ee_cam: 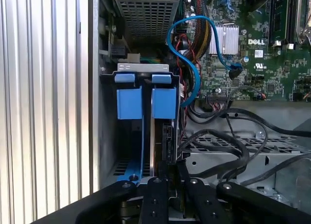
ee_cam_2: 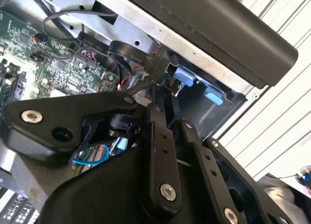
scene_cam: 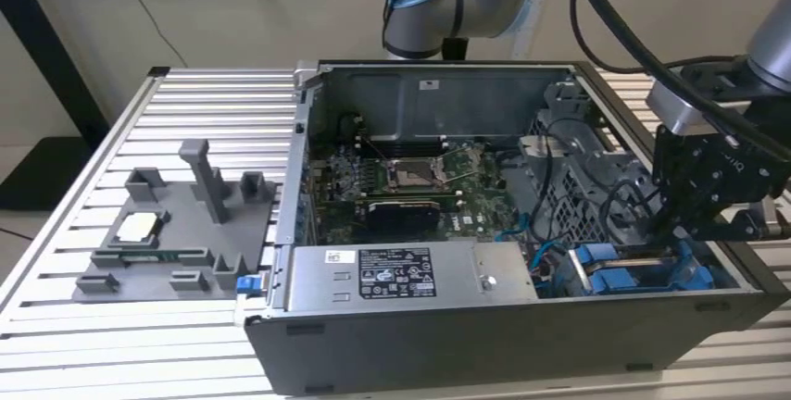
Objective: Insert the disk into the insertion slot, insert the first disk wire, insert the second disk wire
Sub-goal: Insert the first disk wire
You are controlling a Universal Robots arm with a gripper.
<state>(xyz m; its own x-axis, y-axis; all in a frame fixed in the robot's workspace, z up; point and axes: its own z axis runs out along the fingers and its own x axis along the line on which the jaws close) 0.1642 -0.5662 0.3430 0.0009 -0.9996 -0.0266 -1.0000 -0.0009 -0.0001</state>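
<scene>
Exterior view: your gripper [scene_cam: 690, 231] hangs inside the open computer case [scene_cam: 495, 354], at the exterior view's right, right at the blue-framed drive bay. From the first wrist view you see the disk [ee_cam: 163, 136] standing on edge within the insertion slot [ee_cam: 108, 136], framed by its blue carrier. A blue cable [ee_cam: 192, 63] loops beside it, and black wires [ee_cam: 228, 146] lie near the tool. The tool is clenched.
</scene>
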